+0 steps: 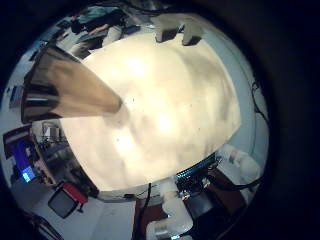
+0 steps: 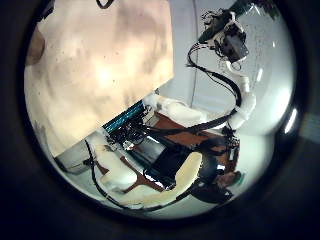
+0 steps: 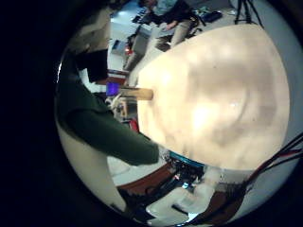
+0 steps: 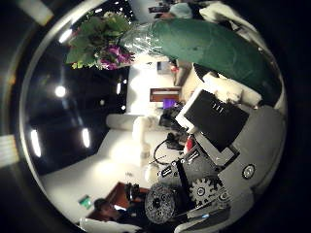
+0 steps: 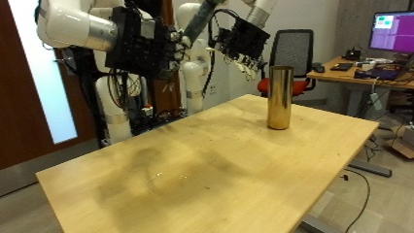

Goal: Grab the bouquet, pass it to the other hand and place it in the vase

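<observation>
A tall gold vase (image 5: 278,97) stands upright near the far corner of the wooden table (image 5: 194,165). My right hand (image 5: 140,44) is raised high above the table's back edge. My left hand (image 5: 242,41) hangs open, high behind the vase. The vase (image 1: 65,85) looms large in the left little finger side palm view.
An office chair (image 5: 295,49) and a desk with a monitor (image 5: 389,29) stand behind the table. The table top (image 1: 170,100) holds only the vase. The left thumb side palm view shows the table's edge (image 2: 100,70).
</observation>
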Motion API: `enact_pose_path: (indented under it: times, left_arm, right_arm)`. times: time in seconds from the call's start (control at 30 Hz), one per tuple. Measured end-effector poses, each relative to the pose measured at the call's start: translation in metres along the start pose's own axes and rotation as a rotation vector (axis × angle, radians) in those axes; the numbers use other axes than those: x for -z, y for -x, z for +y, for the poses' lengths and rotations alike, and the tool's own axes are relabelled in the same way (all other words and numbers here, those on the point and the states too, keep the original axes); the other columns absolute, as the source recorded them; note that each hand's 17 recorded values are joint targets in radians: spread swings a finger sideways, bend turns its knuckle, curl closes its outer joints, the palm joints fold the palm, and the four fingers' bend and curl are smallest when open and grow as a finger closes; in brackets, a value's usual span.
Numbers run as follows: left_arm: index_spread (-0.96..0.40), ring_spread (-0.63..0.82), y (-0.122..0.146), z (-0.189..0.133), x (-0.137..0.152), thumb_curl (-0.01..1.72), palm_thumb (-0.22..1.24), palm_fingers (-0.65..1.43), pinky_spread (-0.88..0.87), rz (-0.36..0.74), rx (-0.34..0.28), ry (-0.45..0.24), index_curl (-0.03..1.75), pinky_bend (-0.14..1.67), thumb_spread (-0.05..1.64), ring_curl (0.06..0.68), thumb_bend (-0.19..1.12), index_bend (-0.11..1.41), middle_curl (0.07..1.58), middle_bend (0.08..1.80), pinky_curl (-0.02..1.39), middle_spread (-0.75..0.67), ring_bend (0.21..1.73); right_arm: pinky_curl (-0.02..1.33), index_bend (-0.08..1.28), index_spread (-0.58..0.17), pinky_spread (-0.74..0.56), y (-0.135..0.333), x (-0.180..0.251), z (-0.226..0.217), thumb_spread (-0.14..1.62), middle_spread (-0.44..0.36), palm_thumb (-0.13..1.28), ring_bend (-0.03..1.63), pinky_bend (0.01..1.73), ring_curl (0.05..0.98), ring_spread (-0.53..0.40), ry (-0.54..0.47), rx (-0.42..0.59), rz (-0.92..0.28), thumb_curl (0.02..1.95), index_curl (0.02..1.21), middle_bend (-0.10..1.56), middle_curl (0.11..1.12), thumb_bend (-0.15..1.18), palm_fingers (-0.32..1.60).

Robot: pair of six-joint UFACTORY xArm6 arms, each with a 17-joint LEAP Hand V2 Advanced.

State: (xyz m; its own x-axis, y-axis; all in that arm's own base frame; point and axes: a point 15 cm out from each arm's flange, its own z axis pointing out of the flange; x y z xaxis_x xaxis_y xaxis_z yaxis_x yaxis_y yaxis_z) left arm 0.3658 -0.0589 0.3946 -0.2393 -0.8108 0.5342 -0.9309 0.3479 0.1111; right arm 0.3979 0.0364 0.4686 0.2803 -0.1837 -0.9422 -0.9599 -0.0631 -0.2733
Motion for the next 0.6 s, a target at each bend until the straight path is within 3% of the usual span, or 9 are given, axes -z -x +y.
enact_pose_path:
  times: [0.23, 0.43, 0.6]
  left_arm:
    - [0.34, 0.59, -0.018, -0.008, 0.018, 0.32, 0.09, -0.03, 0.52, 0.095, -0.024, -0.094, 0.31, 0.18, 0.8, 0.233, -0.04, 0.17, 0.29, 0.19, 0.28, 0.54, 0.35]
    - [0.34, 0.59, -0.039, -0.017, 0.032, 0.32, 0.09, -0.02, 0.52, 0.247, -0.049, -0.181, 0.3, 0.19, 0.79, 0.234, -0.04, 0.17, 0.29, 0.19, 0.28, 0.54, 0.36]
    - [0.34, 0.59, -0.046, -0.019, 0.033, 0.32, 0.1, -0.02, 0.51, 0.292, -0.058, -0.194, 0.3, 0.19, 0.79, 0.235, -0.03, 0.17, 0.29, 0.19, 0.28, 0.54, 0.36]
  right_arm:
    - [0.83, 1.01, -0.277, -0.21, -0.004, -0.036, 0.017, 0.33, -0.118, 1.21, 1.44, 1.23, 0.636, -0.193, 0.069, 0.17, -0.098, 0.95, 1.02, 1.4, 0.72, -0.02, 1.12]
    - [0.87, 1.02, -0.274, -0.22, -0.015, -0.062, 0.031, 0.3, -0.119, 1.21, 1.44, 1.2, 0.639, -0.194, 0.103, 0.186, -0.149, 0.95, 1.02, 1.39, 0.72, -0.02, 1.12]
    - [0.91, 1.03, -0.271, -0.23, -0.021, -0.08, 0.03, 0.27, -0.119, 1.21, 1.44, 1.17, 0.642, -0.194, 0.124, 0.188, -0.147, 0.96, 1.02, 1.4, 0.72, -0.02, 1.12]
